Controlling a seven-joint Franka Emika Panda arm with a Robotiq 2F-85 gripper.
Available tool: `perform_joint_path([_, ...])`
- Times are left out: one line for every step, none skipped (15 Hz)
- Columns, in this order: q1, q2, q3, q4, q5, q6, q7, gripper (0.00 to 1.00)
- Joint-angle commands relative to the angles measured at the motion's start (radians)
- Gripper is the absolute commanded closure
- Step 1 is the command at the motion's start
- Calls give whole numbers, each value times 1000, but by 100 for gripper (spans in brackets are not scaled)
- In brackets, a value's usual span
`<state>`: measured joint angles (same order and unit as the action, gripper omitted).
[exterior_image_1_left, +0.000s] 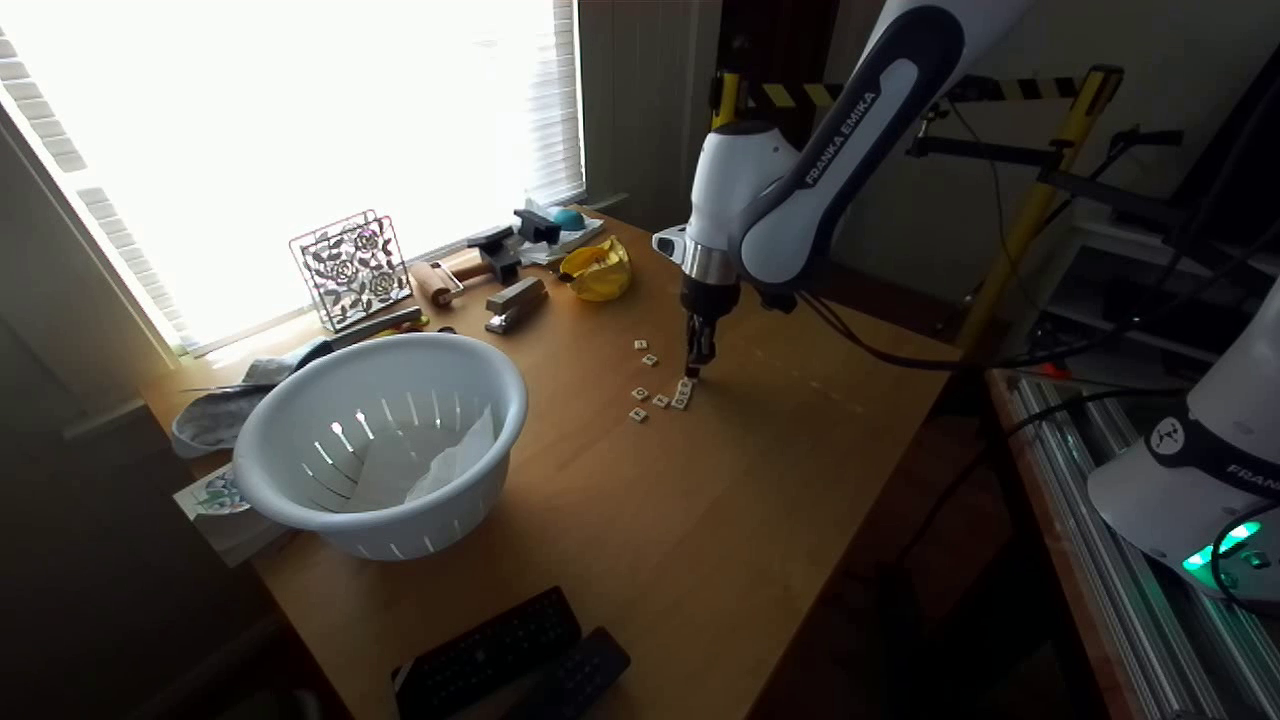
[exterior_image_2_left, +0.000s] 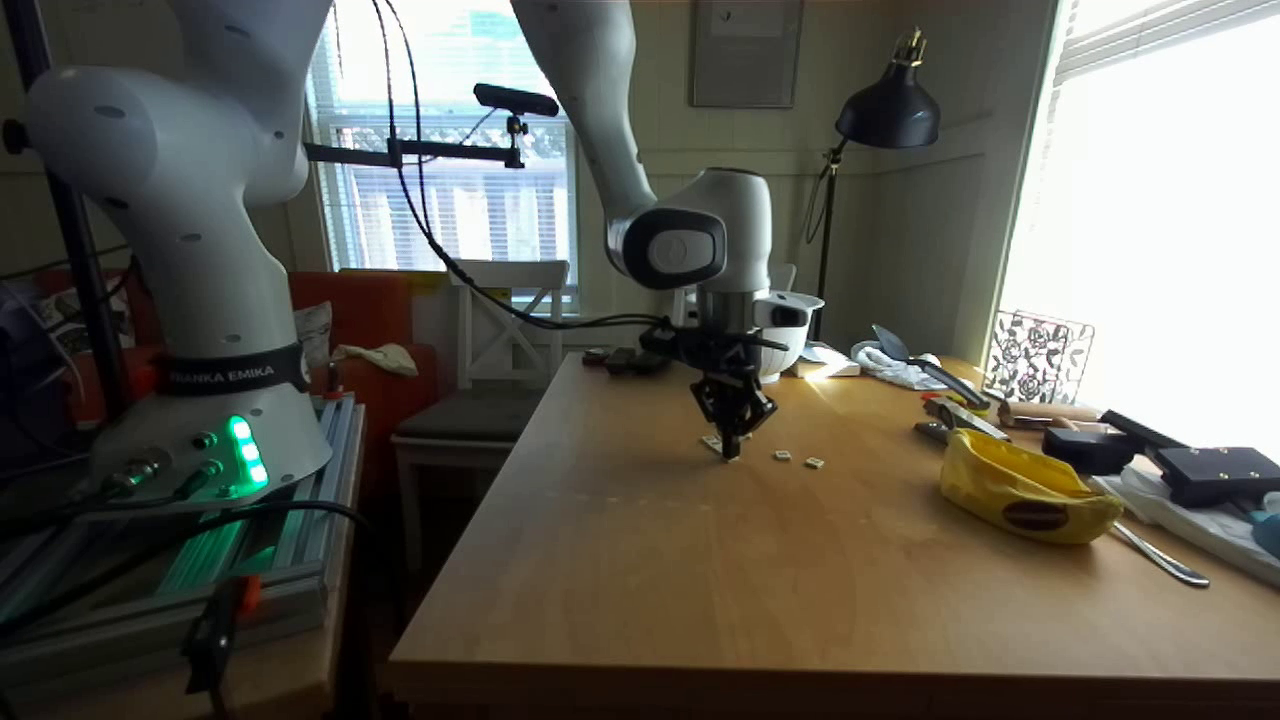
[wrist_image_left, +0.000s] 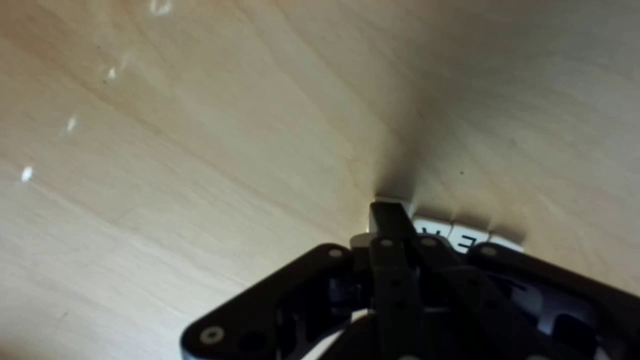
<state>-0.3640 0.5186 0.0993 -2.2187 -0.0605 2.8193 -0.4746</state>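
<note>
One tile (wrist_image_left: 393, 199) mostly covered by closed pincer (wrist_image_left: 396, 216), letter unreadable, neighbouring tiles (wrist_image_left: 466, 239) partly hidden

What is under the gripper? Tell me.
A small white tile; only its edges show past the gripper. Its face is mostly covered, so any letter on it cannot be read.

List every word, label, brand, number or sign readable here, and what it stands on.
"FRANKA EMIKA": robot arm
"FRANKA EMIKA": robot base
"E", upside down: letter tile, wrist view
Neighbouring tile: letter partly hidden, unclear
Loose tiles: too small
Oval label, yellow pouch: blurred
Black keypads: too small
Wall frame: unreadable
Round emblem, robot base: no readable text
</note>
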Motion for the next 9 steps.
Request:
perform_joint_path([18, 15, -10, 20, 25, -17, 26, 100])
perform_joint_path([21, 15, -12, 21, 25, -17, 32, 100])
perform_joint_path([23, 16, -14, 23, 25, -17, 37, 100])
perform_joint_path([24, 16, -15, 24, 24, -17, 41, 100])
perform_joint_path([26, 17, -16, 25, 24, -17, 45, 100])
perform_joint_path([27, 18, -18, 27, 24, -17, 50, 100])
perform_joint_path([30, 20, -21, 29, 23, -16, 55, 100])
perform_joint_path([32, 21, -21, 31, 23, -17, 59, 100])
perform_joint_path([32, 23, -22, 33, 24, -17, 63, 100])
